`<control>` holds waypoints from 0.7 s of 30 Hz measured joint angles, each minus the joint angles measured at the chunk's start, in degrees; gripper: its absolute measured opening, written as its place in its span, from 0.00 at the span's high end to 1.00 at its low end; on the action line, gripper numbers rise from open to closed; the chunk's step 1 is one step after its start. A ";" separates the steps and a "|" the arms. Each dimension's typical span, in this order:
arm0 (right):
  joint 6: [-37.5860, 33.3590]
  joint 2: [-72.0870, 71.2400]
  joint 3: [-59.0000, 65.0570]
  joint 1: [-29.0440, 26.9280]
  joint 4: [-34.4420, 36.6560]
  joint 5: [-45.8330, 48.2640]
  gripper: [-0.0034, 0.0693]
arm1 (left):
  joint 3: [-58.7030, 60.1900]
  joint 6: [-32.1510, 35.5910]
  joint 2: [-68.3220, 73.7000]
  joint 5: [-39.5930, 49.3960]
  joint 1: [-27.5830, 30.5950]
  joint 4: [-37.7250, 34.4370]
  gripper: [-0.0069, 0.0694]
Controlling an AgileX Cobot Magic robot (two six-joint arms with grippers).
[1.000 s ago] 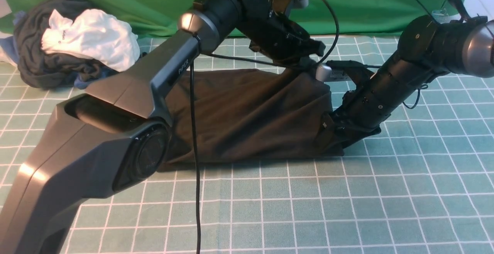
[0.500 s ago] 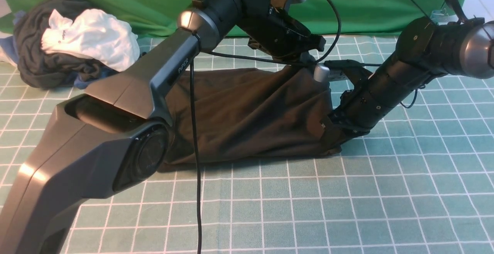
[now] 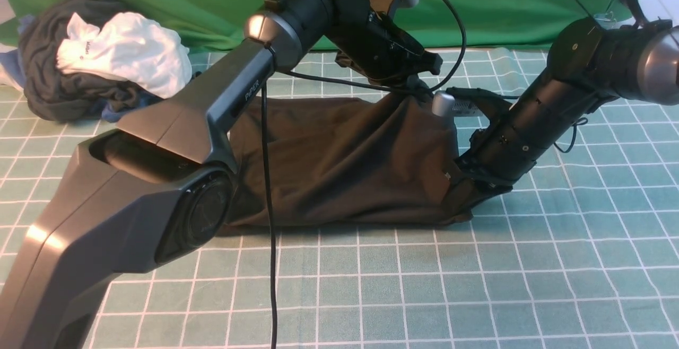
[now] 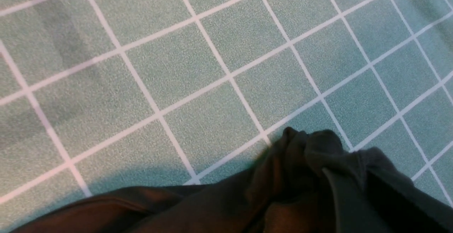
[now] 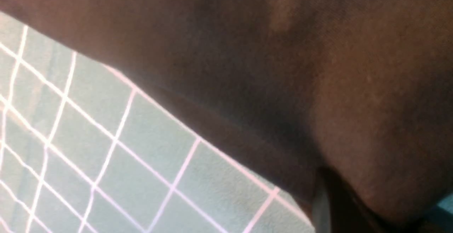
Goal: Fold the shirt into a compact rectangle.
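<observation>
The dark brown-black shirt (image 3: 339, 158) lies as a wide folded band on the checked mat, and its right edge is pulled up off the mat. My left gripper (image 3: 421, 88) is shut on the far right corner, where the cloth peaks. In the left wrist view that corner is a bunch of shirt (image 4: 311, 176) draped over the fingers. My right gripper (image 3: 459, 198) is shut on the near right corner. In the right wrist view the shirt (image 5: 283, 66) fills most of the frame, and one finger (image 5: 319, 206) shows under it. The logo and the neck label are hidden.
A pile of a white shirt (image 3: 124, 52) on a dark grey garment (image 3: 58, 89) sits at the back left. A green backdrop (image 3: 504, 4) hangs behind the teal checked mat (image 3: 477, 296). My left arm (image 3: 159, 168) and its cable (image 3: 268, 206) cross the shirt's left part.
The left wrist has stayed about still and kept the far right corner up. The right gripper was open before and has now shut on the near corner.
</observation>
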 joint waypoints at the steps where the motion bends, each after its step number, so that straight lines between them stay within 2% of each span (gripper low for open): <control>1: 0.55 0.00 0.00 0.00 0.00 0.77 0.86 | -0.05 0.02 0.00 0.00 0.00 0.14 0.82; 2: 0.61 0.00 0.00 0.00 0.00 0.92 0.86 | -0.05 0.07 0.00 0.00 0.00 0.20 0.81; 4: 0.88 0.00 0.00 0.00 0.00 3.06 0.82 | -0.07 0.07 0.00 -0.06 0.00 0.76 0.70; 7: 1.48 0.00 0.00 0.00 -0.24 3.88 0.70 | -0.07 0.00 0.00 -0.06 -0.11 2.04 0.52; 8: 1.48 0.00 0.00 0.00 -0.24 4.03 0.69 | -0.13 -0.12 0.00 -0.06 -0.11 2.18 0.51; 9: 2.00 0.00 0.00 0.00 -0.53 5.02 0.55 | -0.25 -0.62 0.00 -0.06 -0.15 3.15 0.41; 11: 2.00 0.00 0.00 0.00 -0.61 5.87 0.46 | -0.59 -1.24 0.00 0.32 -0.22 3.54 0.35; 12: 2.11 -0.08 0.00 0.00 -0.65 7.05 0.35 | -1.76 -2.42 0.00 1.73 -0.22 4.37 0.30; 15: 2.13 -1.48 0.00 0.00 -1.13 8.32 0.24 | -4.82 -4.14 0.00 4.39 -0.02 6.25 0.27; 18: 2.24 -3.67 0.00 0.00 -1.94 8.46 0.24 | -6.94 -4.40 0.00 6.48 0.28 6.68 0.28; 20: 2.69 -6.96 0.00 0.00 -3.65 8.03 0.26 | -8.61 -4.55 0.00 9.13 0.78 6.44 0.33; 21: 3.09 -9.31 0.00 0.00 -5.10 6.49 0.29 | -9.08 -4.55 0.00 10.65 1.21 6.38 0.40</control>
